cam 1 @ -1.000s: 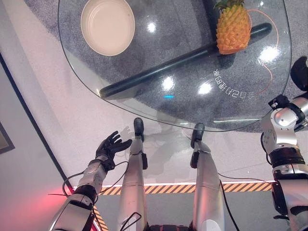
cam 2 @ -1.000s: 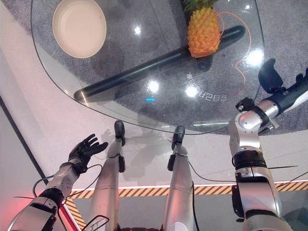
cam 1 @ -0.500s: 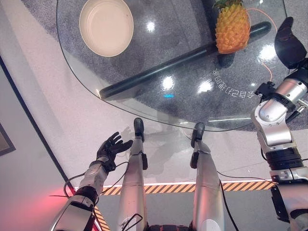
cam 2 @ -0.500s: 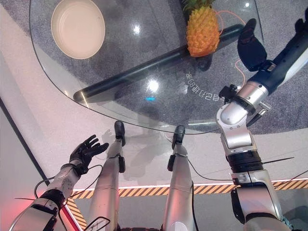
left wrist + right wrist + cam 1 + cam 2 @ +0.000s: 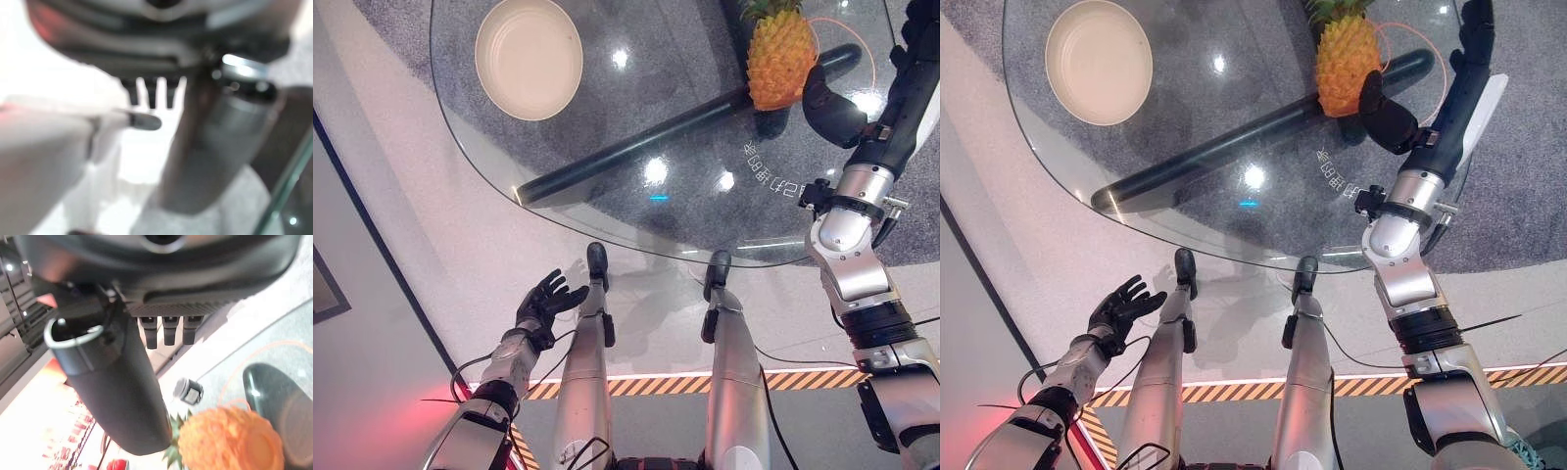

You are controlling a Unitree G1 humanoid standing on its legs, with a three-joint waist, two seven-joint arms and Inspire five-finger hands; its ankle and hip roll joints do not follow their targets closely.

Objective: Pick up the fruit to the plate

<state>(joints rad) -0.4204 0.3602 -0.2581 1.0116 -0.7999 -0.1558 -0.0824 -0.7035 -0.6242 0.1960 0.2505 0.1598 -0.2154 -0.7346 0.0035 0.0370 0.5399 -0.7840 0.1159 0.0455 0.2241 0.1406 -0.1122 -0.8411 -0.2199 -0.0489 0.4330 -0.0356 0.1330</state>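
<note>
**Right robot hand beside the pineapple, nothing gripped yet**

The pineapple (image 5: pixel 1347 64) stands on the far right of the round glass surface (image 5: pixel 489 166); the right robot hand (image 5: pixel 1389 115) is just beside it, fingers relaxed and holding nothing; the left robot hand (image 5: pixel 546 299) hangs open, low on the near left. The cream plate (image 5: pixel 529 57) is far left, well apart. The fruit is bumpy and oval; I think it may tip or slide on the smooth glass if pushed sideways.
</note>
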